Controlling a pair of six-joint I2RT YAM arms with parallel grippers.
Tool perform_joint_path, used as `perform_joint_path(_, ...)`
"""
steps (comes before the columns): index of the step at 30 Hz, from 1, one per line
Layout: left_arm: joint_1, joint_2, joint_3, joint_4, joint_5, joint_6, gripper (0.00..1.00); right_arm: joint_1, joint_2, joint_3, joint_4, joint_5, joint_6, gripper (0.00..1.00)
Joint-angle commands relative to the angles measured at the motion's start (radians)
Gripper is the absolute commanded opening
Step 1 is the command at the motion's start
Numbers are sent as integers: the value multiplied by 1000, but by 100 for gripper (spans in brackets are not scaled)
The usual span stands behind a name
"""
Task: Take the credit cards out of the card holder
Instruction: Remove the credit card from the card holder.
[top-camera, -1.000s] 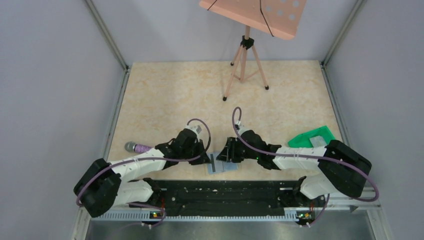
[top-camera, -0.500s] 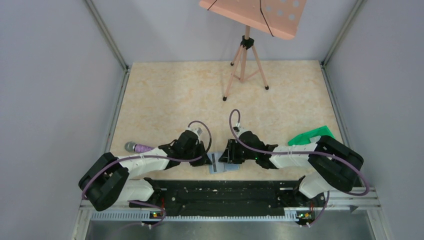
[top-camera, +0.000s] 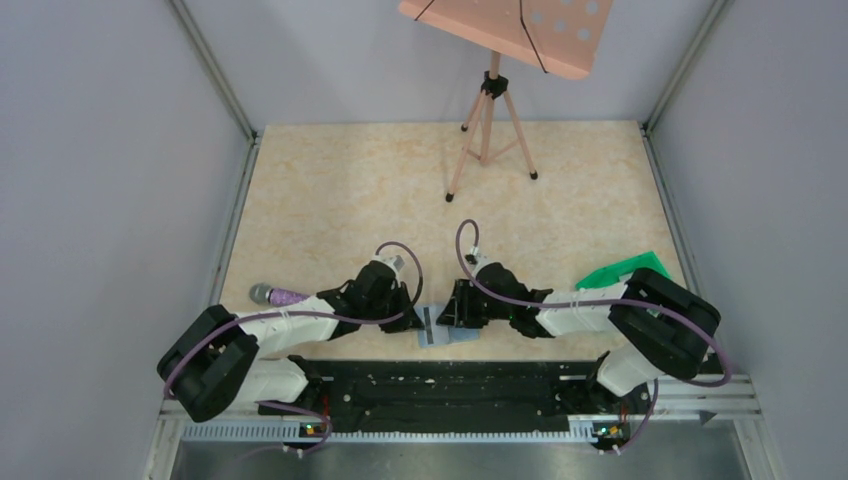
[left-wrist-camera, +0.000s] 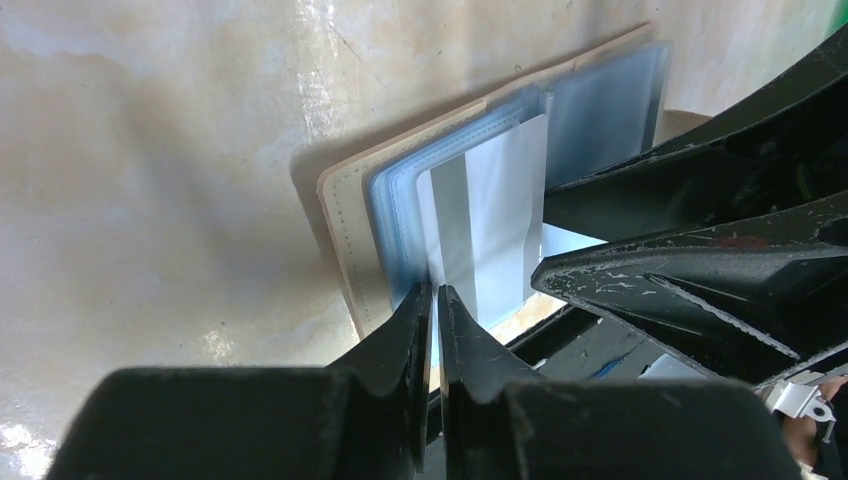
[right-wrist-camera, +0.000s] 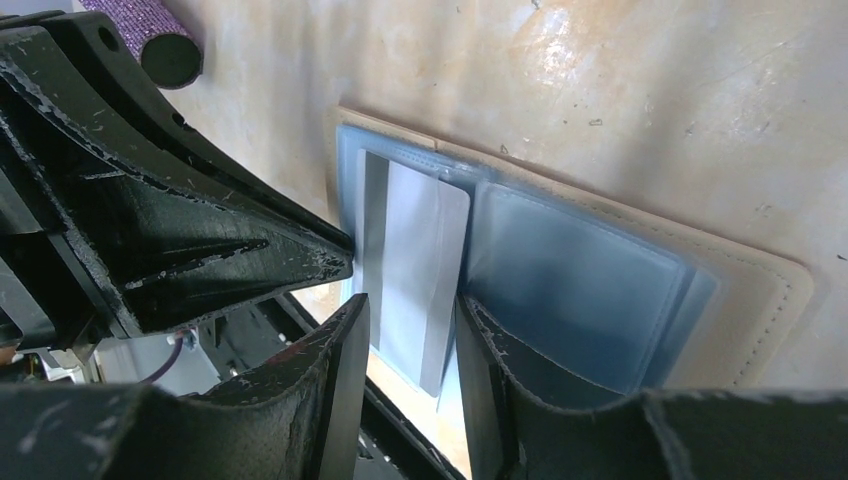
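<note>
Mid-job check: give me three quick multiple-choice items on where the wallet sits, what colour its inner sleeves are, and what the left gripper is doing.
1. The card holder lies:
A. by the tripod
B. between the two grippers
C. in the green tray

2. Its inner sleeves are:
A. light blue
B. red
C. black

3. The left gripper is:
A. wide open
B. off the table
C. nearly shut at the holder's edge

Answers: B, both wrist views show it between the arms; A, blue plastic around the silver credit card; C, fingers almost meet.

One card holder (top-camera: 447, 327), one visible credit card (right-wrist-camera: 412, 270), one microphone (top-camera: 276, 295), one tray (top-camera: 612, 270), one stand (top-camera: 492, 110).
</note>
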Motion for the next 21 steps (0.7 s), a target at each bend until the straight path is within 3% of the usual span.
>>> perform_joint_path(1,3,34,-23,-6,-34,6,13,-9,27,2,38,-20,-12,38)
perform_joint_path(7,4,37,-21,-9,-32,1,13,-31,36,-63,202,-90,35,29)
perform_joint_path(12,2,39,-21,-22,-47,1,13,-38,17,-86,220,-110,19,1)
perform_joint_path(21,3,62,-3,-70,-91,6,13,-85,-45,-114,184,-129,-29,0)
